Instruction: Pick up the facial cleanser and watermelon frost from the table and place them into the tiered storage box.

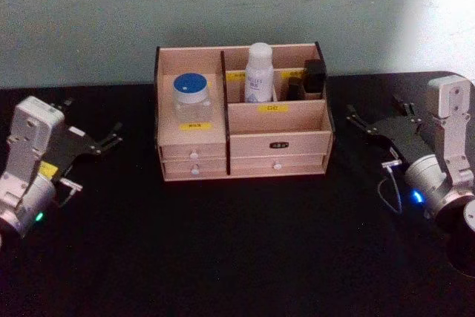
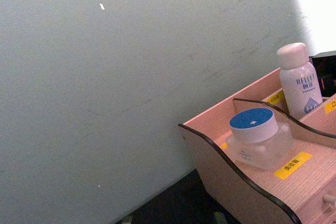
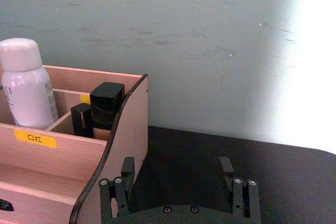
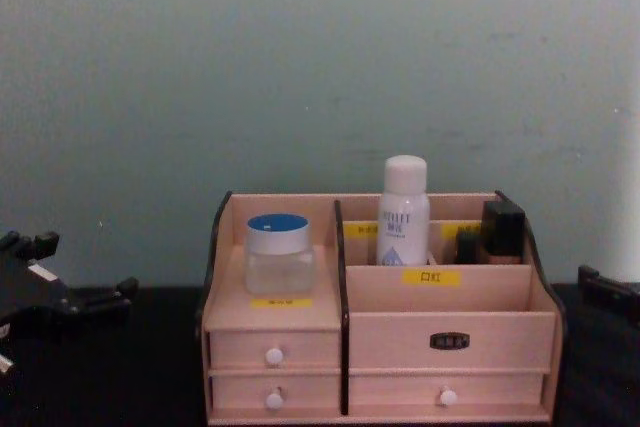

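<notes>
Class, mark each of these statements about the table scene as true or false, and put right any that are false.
1. The facial cleanser stands upright in a rear compartment of the tiered storage box. True.
2. The watermelon frost lies on the table in front of the box. False: it sits on the box's left-hand tray, above the drawers.
3. The left end effector holds the jar. False: it is open, empty, and away to the left of the box.
4. The right end effector is open, to the right of the box. True.
5. Dark items stand in the rear right compartment. True.
</notes>
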`<act>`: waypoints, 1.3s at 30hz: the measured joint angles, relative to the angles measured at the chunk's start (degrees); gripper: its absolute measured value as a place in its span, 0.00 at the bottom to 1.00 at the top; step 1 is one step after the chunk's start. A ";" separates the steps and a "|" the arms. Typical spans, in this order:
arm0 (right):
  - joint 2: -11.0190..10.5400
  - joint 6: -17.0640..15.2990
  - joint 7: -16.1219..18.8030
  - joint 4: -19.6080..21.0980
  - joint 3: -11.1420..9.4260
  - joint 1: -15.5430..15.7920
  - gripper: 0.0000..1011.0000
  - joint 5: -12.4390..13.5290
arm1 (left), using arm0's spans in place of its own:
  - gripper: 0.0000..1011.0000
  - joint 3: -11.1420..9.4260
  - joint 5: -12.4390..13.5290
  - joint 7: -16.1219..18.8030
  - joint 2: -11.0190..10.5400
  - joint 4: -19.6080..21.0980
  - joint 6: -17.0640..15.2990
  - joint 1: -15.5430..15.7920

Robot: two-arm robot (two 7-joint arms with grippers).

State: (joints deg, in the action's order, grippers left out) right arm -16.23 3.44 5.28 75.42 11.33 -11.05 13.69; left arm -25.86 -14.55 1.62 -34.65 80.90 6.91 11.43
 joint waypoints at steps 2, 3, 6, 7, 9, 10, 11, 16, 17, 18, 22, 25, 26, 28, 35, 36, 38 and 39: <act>0.00 0.00 0.00 0.00 0.00 0.00 0.99 0.00 | 0.99 0.00 0.00 0.00 0.00 0.00 0.00 0.00; 0.00 0.00 0.00 0.00 0.00 0.00 0.99 0.00 | 0.99 0.00 0.00 0.00 0.00 0.00 0.00 0.00; 0.00 0.00 0.00 0.00 0.00 0.00 0.99 0.00 | 0.99 0.00 0.00 0.00 0.00 0.00 0.00 0.00; 0.00 0.00 0.00 0.00 0.00 0.00 0.99 0.00 | 0.99 0.00 0.00 0.00 0.00 0.00 0.00 0.00; 0.00 0.00 0.00 0.00 0.00 0.00 0.99 0.00 | 0.99 0.00 0.00 0.00 0.00 0.00 0.00 0.00; 0.00 0.00 0.00 0.00 0.00 0.00 0.99 0.00 | 0.99 0.00 0.00 0.00 0.00 0.00 0.00 0.00; 0.00 0.00 0.00 0.00 0.00 0.00 0.99 0.00 | 0.99 0.00 0.00 0.00 0.00 0.00 0.00 0.00; 0.00 0.00 0.00 0.00 0.00 0.00 0.99 0.00 | 0.99 0.00 0.00 0.00 0.00 0.00 0.00 0.00; 0.00 0.00 0.00 0.00 0.00 0.00 0.99 0.00 | 0.99 0.00 0.00 0.00 0.00 0.00 0.00 0.00; 0.00 0.00 0.00 0.00 0.00 0.00 0.99 0.00 | 0.99 0.00 0.00 0.00 0.00 0.00 0.00 0.00; 0.00 0.00 0.00 0.00 0.00 0.00 0.99 0.00 | 0.99 0.00 0.00 0.00 0.00 0.00 0.00 0.00; 0.00 0.00 0.00 0.00 0.00 0.00 0.99 0.00 | 0.99 0.00 0.00 0.00 0.00 0.00 0.00 0.00; 0.00 0.00 0.00 0.00 0.00 0.00 0.99 0.00 | 0.99 0.00 0.00 0.00 0.00 0.00 0.00 0.00; 0.00 0.00 0.00 0.00 0.00 0.00 0.99 0.00 | 0.99 0.00 0.00 0.00 0.00 0.00 0.00 0.00; 0.00 0.00 0.00 0.00 0.00 0.00 0.99 0.00 | 0.99 0.00 0.00 0.00 0.00 0.00 0.00 0.00; 0.00 0.00 0.00 0.00 0.00 0.00 0.99 0.00 | 0.99 0.00 0.00 0.00 0.00 0.00 0.00 0.00; 0.00 0.00 0.00 0.00 0.00 0.00 0.99 0.00 | 0.99 0.00 0.00 0.00 0.00 0.00 0.00 0.00; 0.00 0.00 0.00 0.00 0.00 0.00 0.99 0.00 | 0.99 0.00 0.00 0.00 0.00 0.00 0.00 0.00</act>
State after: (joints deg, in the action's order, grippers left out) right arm -16.23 3.44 5.28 75.41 11.33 -11.05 13.69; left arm -25.86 -14.55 1.62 -34.64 80.90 6.91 11.43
